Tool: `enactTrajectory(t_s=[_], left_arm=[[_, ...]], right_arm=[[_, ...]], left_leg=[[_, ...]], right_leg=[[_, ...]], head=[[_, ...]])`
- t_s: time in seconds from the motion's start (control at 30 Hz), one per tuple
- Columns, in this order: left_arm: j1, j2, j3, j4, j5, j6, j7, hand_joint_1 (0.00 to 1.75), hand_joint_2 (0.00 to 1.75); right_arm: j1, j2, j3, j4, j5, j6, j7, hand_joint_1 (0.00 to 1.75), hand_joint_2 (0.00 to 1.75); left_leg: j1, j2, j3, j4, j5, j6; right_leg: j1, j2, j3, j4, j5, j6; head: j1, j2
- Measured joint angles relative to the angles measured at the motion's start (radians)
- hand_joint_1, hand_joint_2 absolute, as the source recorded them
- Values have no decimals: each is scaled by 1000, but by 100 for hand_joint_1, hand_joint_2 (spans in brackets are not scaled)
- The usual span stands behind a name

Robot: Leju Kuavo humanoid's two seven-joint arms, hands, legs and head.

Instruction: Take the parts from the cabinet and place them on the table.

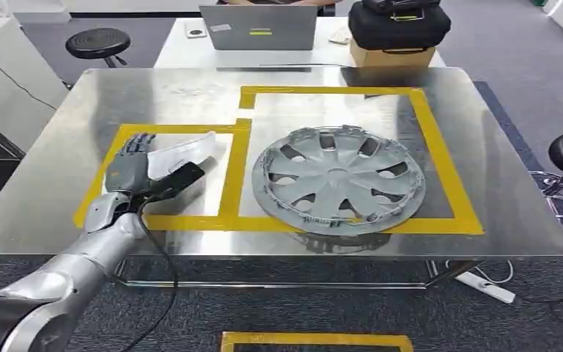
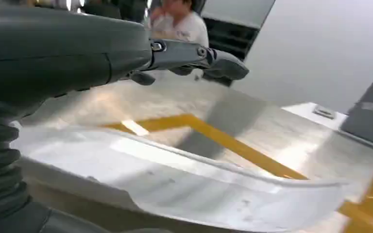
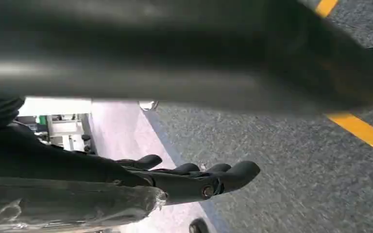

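While the left robot hand point(image 1: 133, 165) is open over the white curved part point(image 1: 183, 155) on the tabletop point(image 1: 59, 191), the part's long axis runs rightward from the palm toward the hubcap point(image 1: 337, 180). Right robot hand point(image 3: 194, 177): fingers extended, state unclear.

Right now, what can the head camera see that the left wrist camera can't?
The head view alone shows the silver wheel cover lying in the big yellow tape square, a laptop and a black stool. Both views show part of a person behind the table. Both show the left hand, the white curved part under its fingers, and the shiny table.
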Motion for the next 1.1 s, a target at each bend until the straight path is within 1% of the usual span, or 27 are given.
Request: enactTrajectory(t_s=[0.03, 0.07, 0.13, 0.17, 0.2, 0.23, 0.27, 0.3, 0.33, 0.37, 0.43, 0.47, 0.5, 0.57, 0.6, 0.63, 0.67, 0.7, 0.77, 0.8, 0.83, 0.87, 0.9, 0.93, 0.97, 1.0, 1.1], left_arm=[[16, -11, 22, -35, 110, -52, -58, 0, 0], [36, -23, 42, -79, 206, -107, -81, 0, 0], [72, -52, 67, -205, 434, -255, -70, 0, 0], [88, -69, 70, -261, 523, -309, -59, 0, 0], [105, -79, 70, -315, 608, -348, -51, 0, 0], [126, -92, 71, -381, 709, -374, -42, 0, 0], [144, -101, 70, -430, 776, -379, -39, 0, 0], [161, -107, 68, -474, 823, -380, -32, 0, 0], [173, -112, 66, -514, 846, -381, -29, 0, 0], [181, -118, 66, -544, 858, -382, -29, 0, 0], [193, -125, 61, -604, 899, -383, -30, 0, 0], [198, -128, 56, -631, 922, -385, -32, 0, 0], [206, -129, 48, -664, 950, -389, -32, 0, 0], [232, -131, 25, -736, 989, -376, -31, 0, 0], [249, -132, 10, -775, 998, -348, -29, 0, 0], [262, -135, -6, -813, 1004, -322, -29, 0, 0], [271, -135, -21, -847, 1006, -300, -28, 0, 0], [276, -134, -35, -872, 1013, -288, -28, 0, 0], [297, -131, -56, -918, 1029, -281, -44, 0, 0], [322, -129, -72, -953, 1038, -281, -72, 0, 0], [353, -129, -88, -991, 1044, -276, -97, 0, 0], [381, -131, -110, -1028, 1040, -264, -120, 0, 0], [402, -132, -124, -1060, 1013, -254, -129, 0, 0], [414, -127, -152, -1094, 961, -247, -125, 0, 0], [421, -113, -182, -1117, 924, -246, -121, 0, 0], [429, -103, -209, -1136, 913, -256, -132, 0, 0], [470, -83, -242, -1171, 916, -291, -178, 0, 0]], right_arm=[[1, 0, 0, 0, 0, -4, 0, 0, 0], [4, 0, 0, 0, 0, -6, -3, 0, 0], [11, 0, -1, 0, 0, -12, -5, 0, 0], [13, 0, -1, 0, 0, -15, -6, 0, 0], [12, 0, -1, 0, 0, -17, -6, 0, 0], [11, 0, -1, 0, 0, -19, -6, 0, 0], [12, 0, -1, 0, 0, -21, -6, 0, 0], [14, 0, -1, 0, 0, -21, -6, 0, 0], [18, 0, -1, 0, 0, -22, -6, 0, 0], [20, 0, -1, 0, 0, -22, -6, 0, 0], [20, 0, -2, 0, 0, -26, -6, 0, 0], [19, 0, -2, 0, -1, -30, -6, 0, 0], [17, 0, -2, 0, -1, -32, -6, 0, 0], [16, 0, -5, 0, -3, -35, -4, 0, 0], [18, 0, -10, 0, -4, -38, -2, 0, 0], [18, 0, -12, 0, -4, -39, 0, 0, 0], [19, 0, -13, 0, -4, -40, 1, 0, 0], [19, 0, -15, 0, -4, -42, 2, 0, 0], [19, 0, -18, 0, -4, -46, 3, 0, 0], [20, 0, -19, 0, -4, -49, 5, 0, 0], [20, 0, -19, 0, -4, -52, 7, 0, 0], [21, 0, -20, 0, -4, -53, 8, 0, 0], [21, 0, -20, 0, -4, -53, 8, 0, 0], [21, 1, -20, 0, -5, -53, 7, 0, 0], [21, 2, -20, 0, -5, -52, 5, 0, 0], [20, 2, -21, 0, -6, -51, 2, 0, 0], [21, 2, -27, 0, -6, -47, -2, 0, 0]], left_leg=[[-2, 0, -5, 7, 2, 8], [-4, 0, -5, 8, 0, 14], [2, 0, -4, 4, 5, 29], [2, -1, -4, 4, 4, 35], [1, -1, -4, 4, 4, 39], [0, 0, -4, 4, 3, 41], [-2, 3, -4, 5, 1, 42], [-3, 4, -4, 5, 0, 44], [-3, 4, -4, 5, 0, 44], [-3, 2, -3, 5, -1, 44], [-1, -1, 4, 5, -4, 39], [-1, -2, 6, 5, -7, 34], [-9, -4, 0, 13, -9, 28], [-7, -4, 2, 6, -4, 19], [-4, -4, 4, 2, -3, 13], [-4, -3, 5, 3, -9, 6], [-4, 0, -1, 18, -23, 0], [-5, 0, -25, 69, -56, -3], [-4, 0, -101, 222, -127, -6], [-4, 0, -133, 284, -145, -7], [-4, 1, -142, 300, -138, -6], [-4, 1, -130, 273, -110, -3], [-4, 1, -100, 211, -69, 1], [-5, 1, -60, 134, -31, 5], [-5, 2, -20, 64, -7, 9], [-7, 3, 9, 5, -7, 10], [-11, 0, 7, 5, -11, 23]], right_leg=[[0, 0, 0, -6, 4, 6], [-2, 0, 2, -9, 5, 10], [-4, -2, -5, -7, -3, 22], [-4, -3, -13, 20, -25, 25], [-3, -3, -40, 80, -62, 28], [-3, -3, -83, 171, -104, 29], [-3, -3, -123, 253, -135, 30], [-3, -3, -149, 301, -142, 31], [-3, -3, -151, 299, -129, 30], [-3, -4, -133, 258, -95, 29], [-6, -4, -48, 82, -2, 26], [-7, -4, -18, 15, 8, 25], [-4, -2, -2, -6, 0, 21], [-1, 1, -7, 3, 1, 12], [2, 2, -8, 3, 0, 4], [-4, 1, -4, -4, 4, -4], [-6, 1, -2, -5, 5, -9], [-6, 0, -1, -5, 4, -14], [-6, -2, -2, -5, 4, -18], [-5, -2, -1, -5, 3, -19], [-5, -1, -1, -5, 3, -19], [-5, 0, 0, -5, 3, -19], [-5, 1, 1, -5, 3, -19], [-5, 1, 2, -5, 2, -18], [-5, 1, 4, -5, 2, -14], [5, 1, 0, 4, -3, -5], [0, 0, 3, -9, 2, 10]], head=[[4, 0], [0, 0], [0, 0], [8, 0], [13, 0], [13, 0], [14, 0], [13, 0], [14, 0], [14, 0], [14, 0], [14, 0], [14, 0], [13, 0], [13, 0], [13, 0], [12, 0], [5, 0], [6, 0], [5, 0], [6, 0], [4, 0], [4, 0], [4, 0], [4, 0], [3, 0], [7, 0]])
